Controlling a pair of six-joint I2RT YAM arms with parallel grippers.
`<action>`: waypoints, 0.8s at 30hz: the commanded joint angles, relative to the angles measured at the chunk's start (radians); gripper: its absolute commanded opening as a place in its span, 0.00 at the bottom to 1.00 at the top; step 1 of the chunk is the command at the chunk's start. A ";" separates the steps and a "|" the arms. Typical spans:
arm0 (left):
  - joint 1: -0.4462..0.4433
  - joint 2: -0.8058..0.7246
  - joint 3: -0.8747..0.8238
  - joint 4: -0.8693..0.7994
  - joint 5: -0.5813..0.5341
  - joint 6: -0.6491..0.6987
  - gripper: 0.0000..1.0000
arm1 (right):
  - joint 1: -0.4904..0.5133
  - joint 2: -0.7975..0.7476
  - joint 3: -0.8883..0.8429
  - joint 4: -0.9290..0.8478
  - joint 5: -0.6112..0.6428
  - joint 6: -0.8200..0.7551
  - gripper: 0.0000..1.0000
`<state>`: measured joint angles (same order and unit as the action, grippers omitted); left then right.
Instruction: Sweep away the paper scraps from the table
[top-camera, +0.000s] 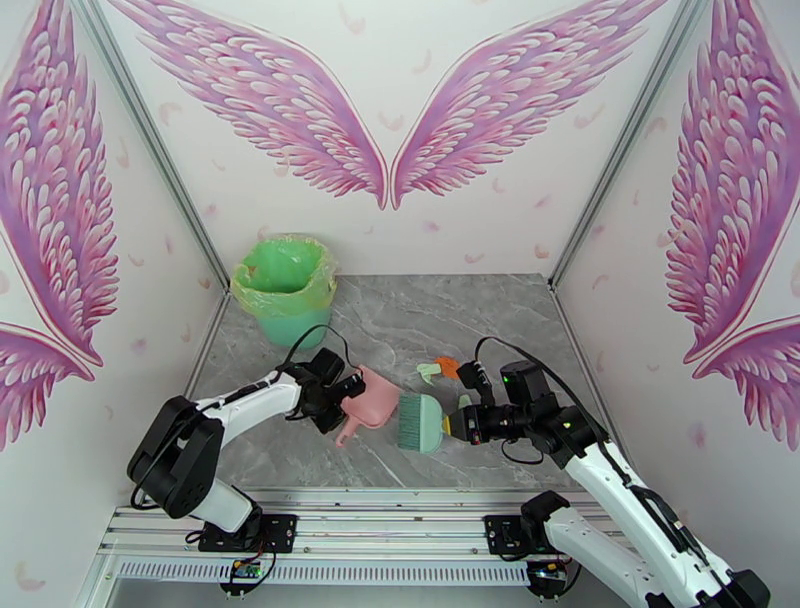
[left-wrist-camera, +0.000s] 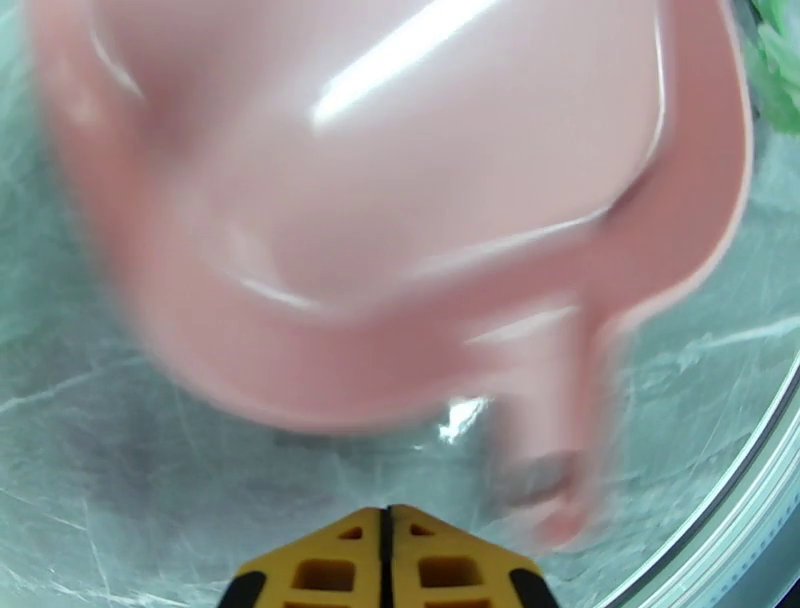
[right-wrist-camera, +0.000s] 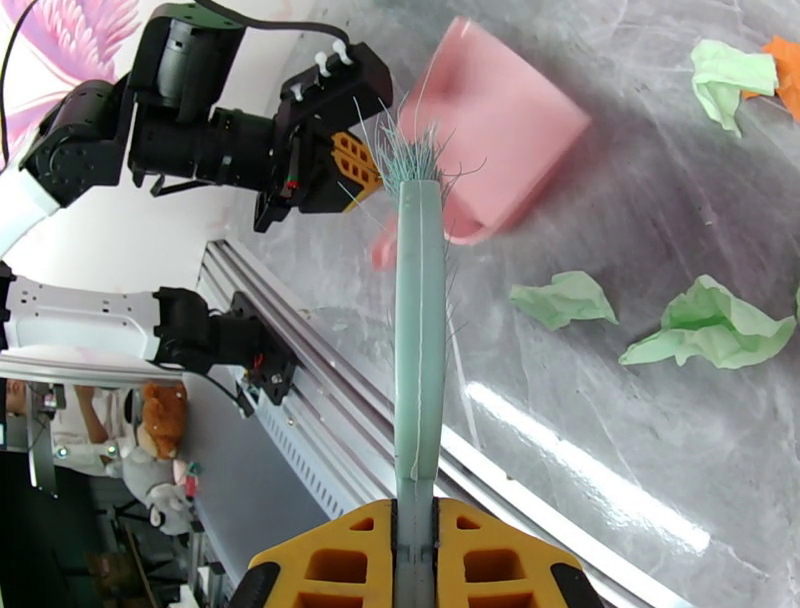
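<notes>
- Where the right claw (right-wrist-camera: 415, 512) clenches, we log a pale teal plastic brush (right-wrist-camera: 418, 330). Its flat handle is pinched edge-on between the yellow moulded fingers, and thin wiry bristles splay at the far end, straight ahead of the claw.
- Left claw (left-wrist-camera: 388, 515): the yellow fingers are pressed flat together with nothing between them.
- Dustpan (left-wrist-camera: 400, 200): glossy pink plastic, a rounded scoop with a short stubby handle, smeared by blur. It lies just ahead of the left claw's tips, with the handle ahead and to the right. We cannot tell whether it touches them.
- Paper scraps: crumpled and sharply creased, all lying on the table. Two pale green ones (right-wrist-camera: 565, 298) (right-wrist-camera: 710, 325) lie ahead and to the right of the right claw, beside the brush. Another pale green one (right-wrist-camera: 730, 75) and an orange one (right-wrist-camera: 785, 60) lie farther ahead on that side.
- Table (top-camera: 470, 320): grey marble pattern with pale veins, smooth enough to carry a streak of glare, lying under both claws.
- Bin (top-camera: 285, 290): round and pale green, lined with a crinkled translucent bag. It stands well beyond the left claw at the table's far corner.
</notes>
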<state>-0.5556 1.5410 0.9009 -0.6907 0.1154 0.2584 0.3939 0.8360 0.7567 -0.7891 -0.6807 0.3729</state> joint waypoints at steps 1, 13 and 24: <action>-0.040 -0.052 0.022 0.084 -0.082 -0.107 0.09 | 0.004 -0.013 -0.009 0.015 0.015 0.000 0.00; -0.230 -0.376 -0.119 0.107 -0.432 -0.431 0.32 | 0.004 0.019 -0.002 0.007 0.066 0.008 0.00; -0.521 -0.621 -0.314 0.125 -0.573 -0.837 0.45 | 0.055 0.065 0.019 -0.022 0.210 0.047 0.00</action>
<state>-1.0016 0.9298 0.6323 -0.5598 -0.3626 -0.4339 0.4110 0.8917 0.7567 -0.7914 -0.5327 0.3889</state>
